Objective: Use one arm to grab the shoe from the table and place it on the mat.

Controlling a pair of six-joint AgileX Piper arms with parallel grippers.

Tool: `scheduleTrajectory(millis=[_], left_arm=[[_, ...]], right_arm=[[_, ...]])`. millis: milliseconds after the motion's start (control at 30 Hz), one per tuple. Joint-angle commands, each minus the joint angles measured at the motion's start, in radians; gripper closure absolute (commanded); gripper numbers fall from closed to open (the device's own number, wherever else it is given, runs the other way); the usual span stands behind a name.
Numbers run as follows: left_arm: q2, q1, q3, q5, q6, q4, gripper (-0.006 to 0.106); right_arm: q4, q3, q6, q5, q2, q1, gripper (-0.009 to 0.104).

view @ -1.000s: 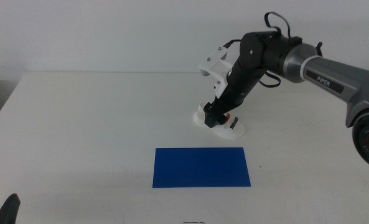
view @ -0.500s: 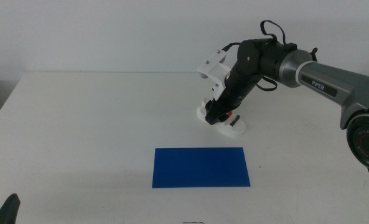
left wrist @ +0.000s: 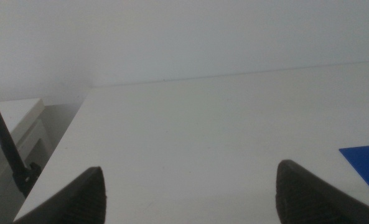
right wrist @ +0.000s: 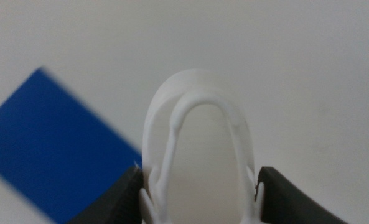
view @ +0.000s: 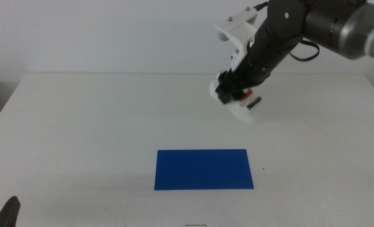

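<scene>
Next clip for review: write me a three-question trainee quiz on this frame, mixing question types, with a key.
1. True or false: the sandal rests on the blue mat.
2. Which gripper holds the sandal? A) left B) right C) neither
3. Fill in: the left gripper waits near the table's ____ corner in the middle view, jaws apart.

Key:
1. False; it is lifted clear of the table, beyond the mat.
2. B; the right gripper is shut on its sides.
3. Near-left.
</scene>
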Motion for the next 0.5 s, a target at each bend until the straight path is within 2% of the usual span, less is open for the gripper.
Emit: scheduleTrajectory(millis=[0,233,467], left_arm=[[-0.019,-0.004,-0.003,-0.083,-0.015,-0.009,0.007],[-0.019,-0.004,-0.003,-0.083,-0.015,-0.009,0.007],[-0.019,-0.004,-0.003,-0.083,-0.015,-0.009,0.007]], right_arm=[[-0.01,0.066,0.011,-0.073,-0.124,0.047,0.096],[-0.052,0.139,0.132,-0.118,-0.132,0.168,0.096],[-0.061,0.139,0.214,-0.183,-0.056,0.199,0.096]])
